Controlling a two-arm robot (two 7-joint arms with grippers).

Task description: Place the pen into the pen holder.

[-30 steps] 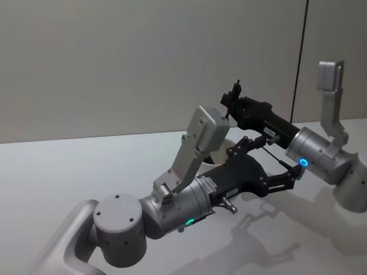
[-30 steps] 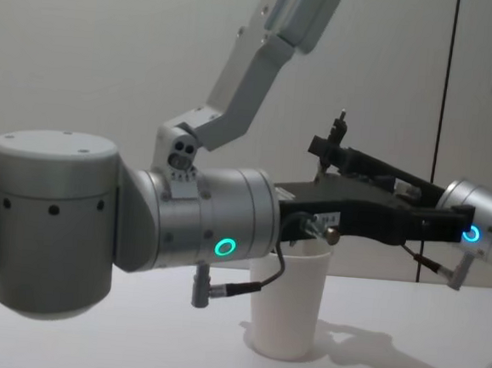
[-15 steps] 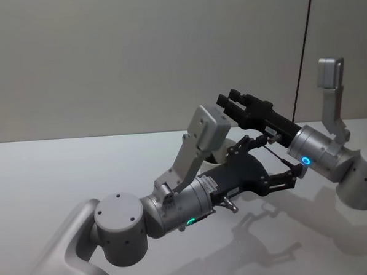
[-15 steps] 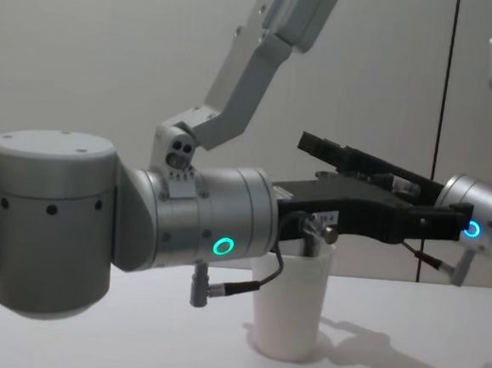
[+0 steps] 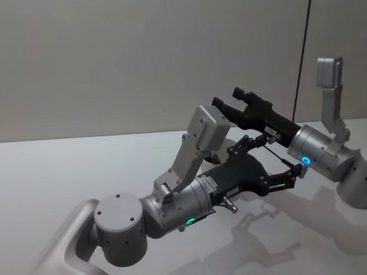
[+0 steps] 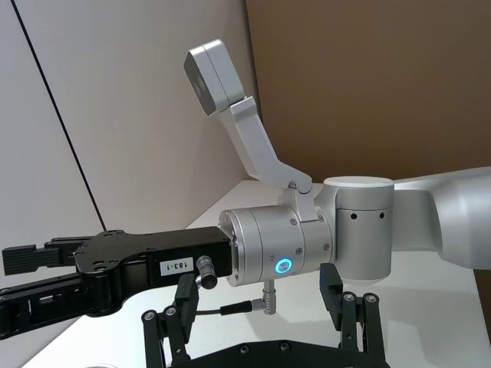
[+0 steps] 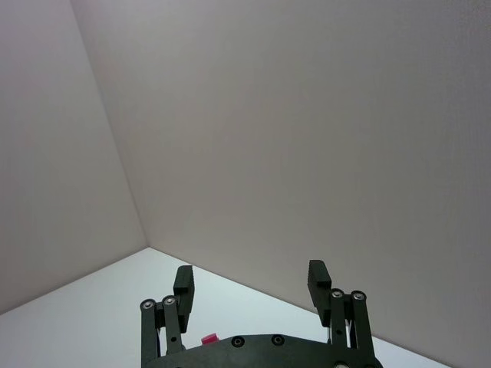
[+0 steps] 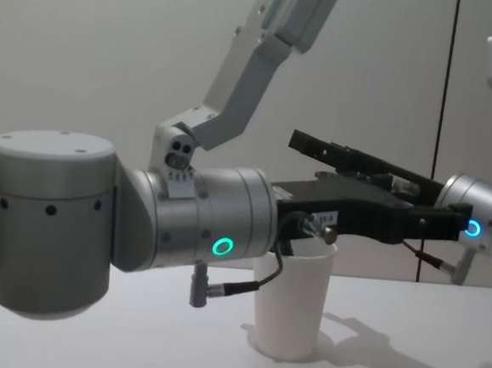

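The pen holder (image 8: 293, 303), a plain white paper cup, stands upright on the table under both arms; a sliver of its rim (image 5: 226, 149) peeks out behind the left wrist. The pen is hidden. My right gripper (image 5: 229, 100) hovers just above the cup (image 8: 304, 144), open with nothing between its fingers (image 7: 318, 277); it also shows side-on as the right gripper (image 6: 19, 280). My left gripper (image 5: 278, 164) reaches across beside the cup's top (image 8: 447, 224), its fingers (image 6: 331, 280) spread wide and empty.
The pale tabletop (image 8: 402, 367) stretches around the cup, with a plain wall behind. The two forearms cross closely over the cup. A dark vertical seam (image 5: 303, 51) runs down the wall at the right.
One second ago my right gripper held the dark pen upright above the cup. It has since opened, the pen has gone from sight, and the gripper has edged slightly left.
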